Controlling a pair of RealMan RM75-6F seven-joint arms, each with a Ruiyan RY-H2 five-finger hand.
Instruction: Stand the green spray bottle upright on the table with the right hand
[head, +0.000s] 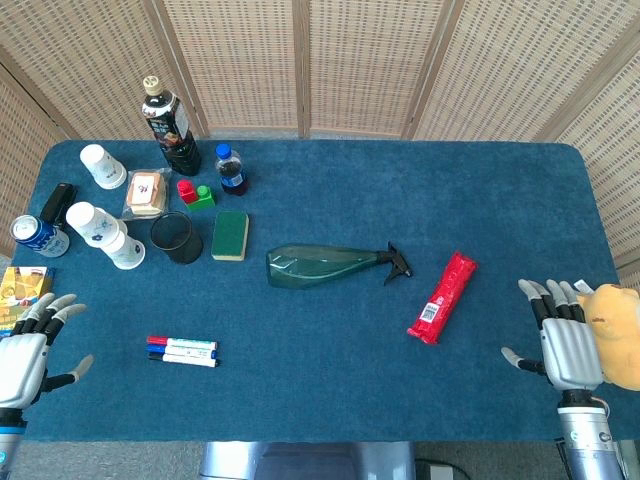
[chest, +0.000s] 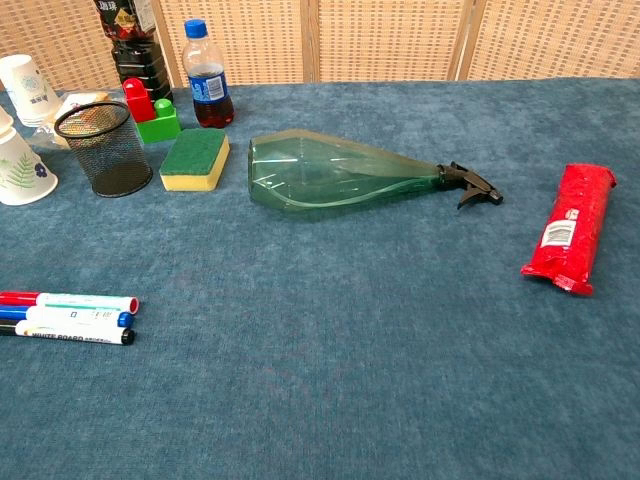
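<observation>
Woven cane screens back the blue carpeted table (head: 330, 390), where we see the translucent green plastic spray bottle (head: 322, 265) lying on its side near the middle, its long axis running from 9 to 3 o'clock with the black trigger nozzle (head: 398, 262) pointing toward 3 and the flat base toward 9. Our right hand (head: 565, 335) rests at the table's 4 o'clock edge, well apart from the bottle, fingers spread and holding nothing; our left hand (head: 28, 350) lies likewise spread and empty at 8 o'clock. At the bottle's 3 o'clock lies a red plastic packet (head: 442, 297).

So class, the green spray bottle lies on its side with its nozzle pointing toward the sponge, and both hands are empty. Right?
Not quite. The spray bottle does lie on its side, but its nozzle points toward the red packet, away from the sponge. Head view shows it. Left hand and right hand are empty.
</observation>
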